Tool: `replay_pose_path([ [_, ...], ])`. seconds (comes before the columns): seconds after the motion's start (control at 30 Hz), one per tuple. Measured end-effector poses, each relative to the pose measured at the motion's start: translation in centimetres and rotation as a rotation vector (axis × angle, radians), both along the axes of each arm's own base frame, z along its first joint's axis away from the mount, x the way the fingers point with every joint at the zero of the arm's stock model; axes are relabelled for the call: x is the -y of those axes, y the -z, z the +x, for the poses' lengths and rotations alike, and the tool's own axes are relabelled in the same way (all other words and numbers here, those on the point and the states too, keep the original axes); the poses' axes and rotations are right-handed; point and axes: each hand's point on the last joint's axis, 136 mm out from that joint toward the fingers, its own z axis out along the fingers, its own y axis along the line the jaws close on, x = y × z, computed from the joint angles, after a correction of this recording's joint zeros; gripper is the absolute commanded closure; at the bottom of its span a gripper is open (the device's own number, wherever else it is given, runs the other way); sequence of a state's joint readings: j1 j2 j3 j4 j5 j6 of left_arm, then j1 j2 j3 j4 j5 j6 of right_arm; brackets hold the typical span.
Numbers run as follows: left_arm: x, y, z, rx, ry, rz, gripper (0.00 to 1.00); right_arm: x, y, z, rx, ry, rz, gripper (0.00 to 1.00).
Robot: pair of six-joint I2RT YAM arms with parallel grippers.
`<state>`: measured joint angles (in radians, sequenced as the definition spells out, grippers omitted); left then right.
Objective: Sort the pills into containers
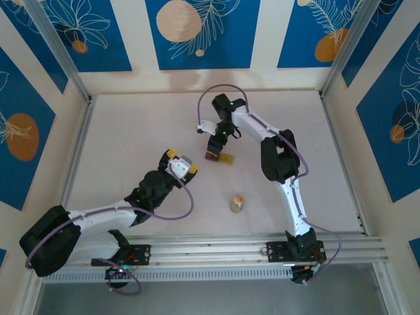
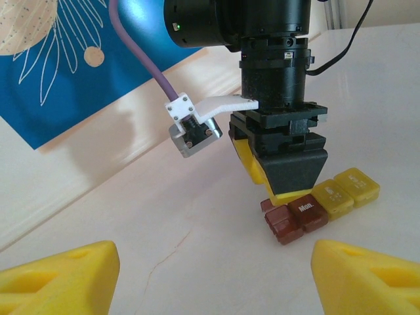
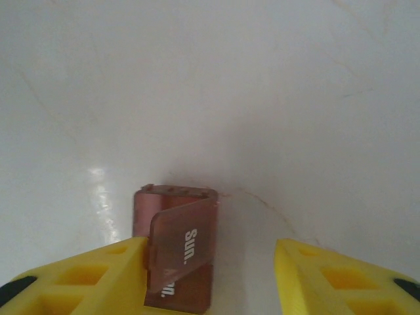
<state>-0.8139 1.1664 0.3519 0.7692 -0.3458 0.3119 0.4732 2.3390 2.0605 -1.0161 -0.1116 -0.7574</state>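
Pillbox (image 1: pixel 224 158) of joined red and yellow cells lies mid-table, directly under my right gripper (image 1: pixel 216 149). Its fingers stand apart on either side of the red end cell, whose "Sun." lid (image 3: pixel 187 239) is tipped up. My left gripper (image 1: pixel 182 161) hovers nearby, fingers spread, nothing between them. A small vial (image 1: pixel 237 203) stands nearer my bases.

Both arms reach inward, jaws parted.
The right gripper (image 1: pixel 218 147) points straight down near the middle of the table (image 1: pixel 131 131), fingers apart; the left gripper (image 1: pixel 182 161) is raised, facing it, fingers spread wide.
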Motion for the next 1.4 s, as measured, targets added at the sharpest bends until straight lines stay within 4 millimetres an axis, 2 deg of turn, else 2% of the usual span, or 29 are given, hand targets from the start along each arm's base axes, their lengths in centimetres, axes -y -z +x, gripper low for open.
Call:
replay_pose_path([
  [0.3, 0.2, 0.7, 0.1, -0.013, 0.000, 0.013, 0.23, 0.6, -0.5, 1.5, 0.007, 0.066, 0.009, 0.49],
  [0.53, 0.2, 1.1, 0.2, -0.020, 0.001, 0.021, 0.22, 1.3, 1.2, 2.1, -0.012, 0.109, -0.023, 0.49],
  [0.63, 0.3, 1.1, 0.2, -0.019, 0.001, 0.021, 0.19, 1.5, 1.3, 2.3, -0.014, 0.128, -0.032, 0.49],
  [0.83, 0.1, 0.4, 0.2, -0.013, -0.005, 0.013, 0.10, 1.1, -0.5, 2.7, 0.004, 0.170, -0.009, 0.48],
  [0.93, -0.2, -0.7, 0.4, -0.010, -0.028, -0.010, 0.00, 1.1, -2.5, 2.2, 0.008, 0.211, 0.012, 0.48],
  [0.97, -0.4, -1.1, 0.5, -0.014, -0.041, -0.021, 0.00, 1.1, -3.4, 2.0, 0.013, 0.230, 0.022, 0.49],
  [1.1, -1.2, -3.2, 0.6, -0.031, -0.082, -0.084, 0.00, 1.8, -7.3, -0.1, 0.041, 0.309, 0.045, 0.49],
  [1.27, -2.5, -4.6, 0.3, -0.043, -0.109, -0.159, 0.00, 2.1, -12.2, -5.0, 0.107, 0.431, 0.056, 0.48],
  [1.33, -3.2, -5.0, 0.0, -0.041, -0.120, -0.195, 0.00, 2.2, -13.5, -6.6, 0.137, 0.487, 0.049, 0.48],
  [1.4, -4.0, -5.1, -0.3, -0.038, -0.132, -0.228, 0.00, 2.6, -13.8, -8.5, 0.155, 0.546, 0.022, 0.46],
])
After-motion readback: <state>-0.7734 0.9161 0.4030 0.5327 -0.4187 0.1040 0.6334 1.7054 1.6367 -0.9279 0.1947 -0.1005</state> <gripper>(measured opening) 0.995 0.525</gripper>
